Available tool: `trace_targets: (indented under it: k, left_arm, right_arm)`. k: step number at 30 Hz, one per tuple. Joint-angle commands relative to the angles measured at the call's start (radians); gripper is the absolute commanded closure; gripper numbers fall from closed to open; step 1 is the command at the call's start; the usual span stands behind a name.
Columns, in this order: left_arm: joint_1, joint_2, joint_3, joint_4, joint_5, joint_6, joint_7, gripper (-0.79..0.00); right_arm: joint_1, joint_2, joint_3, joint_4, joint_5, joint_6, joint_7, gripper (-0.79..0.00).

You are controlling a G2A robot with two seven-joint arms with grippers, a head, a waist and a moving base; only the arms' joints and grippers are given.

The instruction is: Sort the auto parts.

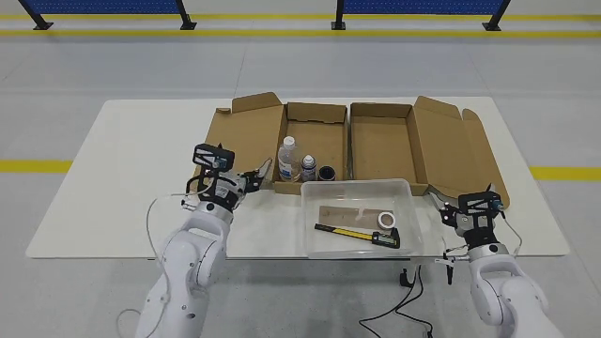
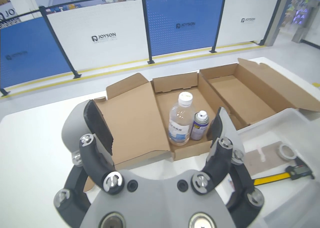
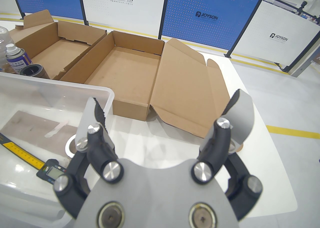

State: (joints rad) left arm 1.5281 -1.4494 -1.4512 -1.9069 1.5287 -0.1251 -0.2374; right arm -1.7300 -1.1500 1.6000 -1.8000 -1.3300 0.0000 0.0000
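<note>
Two open brown cardboard boxes, three containers in one; one clear plastic bin; left tool and right tool spread wide, empty.

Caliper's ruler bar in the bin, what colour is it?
Yellow with black graduations; the caliper shows best in the right wrist view.

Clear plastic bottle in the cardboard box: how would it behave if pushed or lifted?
The clear plastic bottle stands tall and narrow, so a high push would probably tip it. Its see-through wall may dent under a firm grip and looks smooth, possibly slippery.
</note>
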Motion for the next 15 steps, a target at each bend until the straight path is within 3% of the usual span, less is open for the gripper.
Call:
trace_targets:
  k: [1, 8, 15]
  left_arm:
    - [0.045, 0.004, -0.006, -0.013, 0.021, -0.003, 0.021, -0.785]
    - [0.168, 0.012, -0.023, -0.046, 0.055, 0.024, 0.073, -0.785]
    - [0.235, 0.017, -0.032, -0.064, 0.074, 0.078, 0.106, -0.785]
  right_arm:
    - [0.0, 0.0, 0.0, 0.0, 0.0, 0.0, 0.0, -0.785]
    - [0.0, 0.0, 0.0, 0.0, 0.0, 0.0, 0.0, -0.785]
    - [0.0, 0.0, 0.0, 0.0, 0.0, 0.0, 0.0, -0.785]
